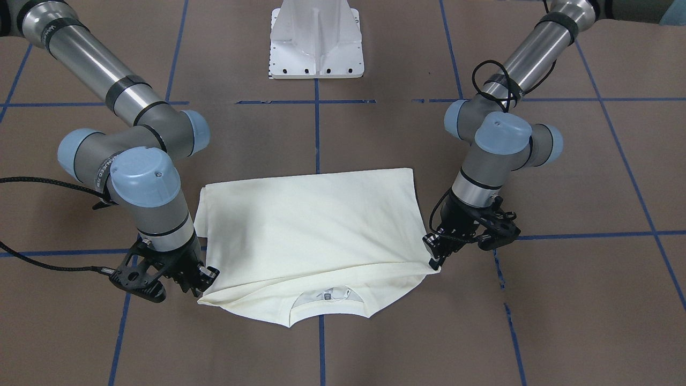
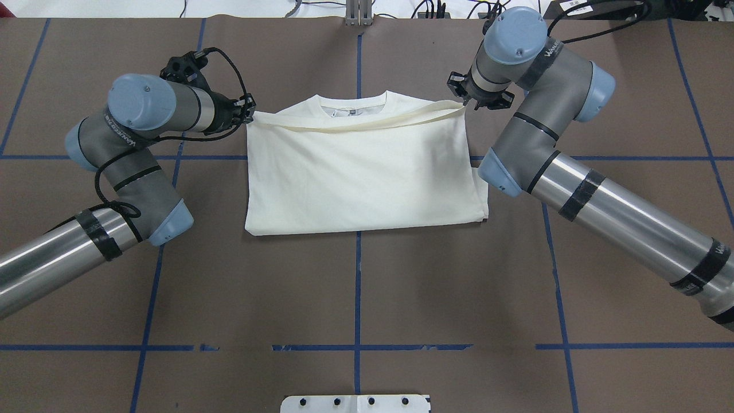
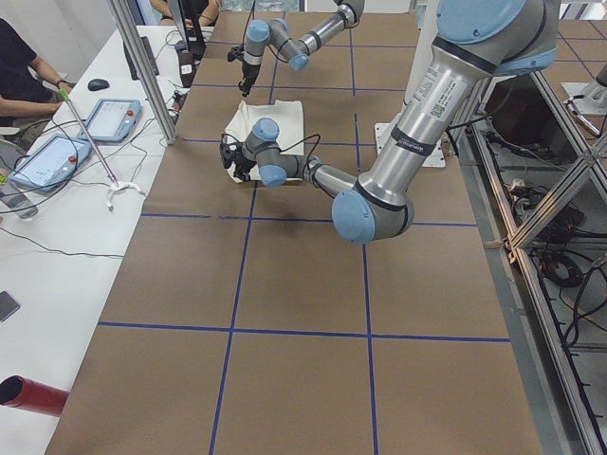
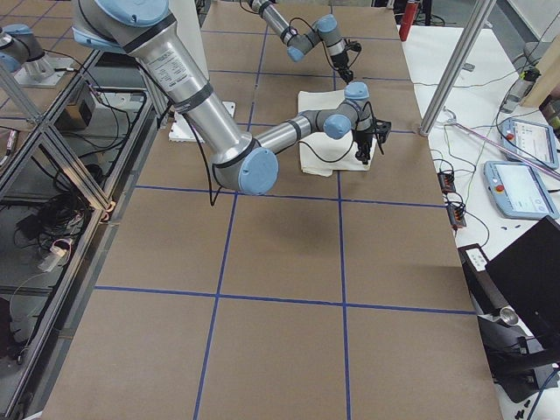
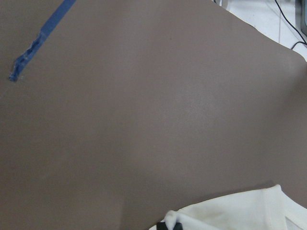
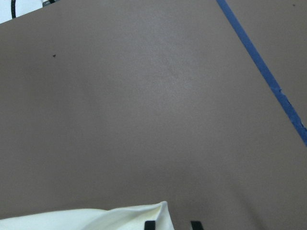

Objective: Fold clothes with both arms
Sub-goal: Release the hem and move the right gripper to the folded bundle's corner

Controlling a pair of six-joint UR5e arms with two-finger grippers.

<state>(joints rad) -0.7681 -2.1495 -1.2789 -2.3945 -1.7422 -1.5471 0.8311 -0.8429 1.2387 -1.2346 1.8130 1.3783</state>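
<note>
Cream cotton T-shirt point(image 2: 361, 178) is lying mid-table, folded once, its hem edge point(image 2: 355, 127) stretching across just short of the ribbed collar point(image 2: 354, 103) on the side away from the robot. Step in hand, by my reading, is laying that hem down; to do it well, both corners should be going down together, hem taut and parallel to the fold, released at one instant, fingers then backing outward so nothing drags. Left gripper point(image 2: 248, 112) is pinching the hem's left corner, fingertips point(image 5: 165, 225) closed together under cloth; right gripper point(image 2: 463, 102) is sitting at the right corner, fingertips point(image 6: 149, 225) showing a narrow gap, cloth against one, so whether it is gripping I cannot tell. All this is resting on the brown paper-covered table point(image 2: 355, 287) crossed by blue tape lines point(image 2: 401, 347).
</note>
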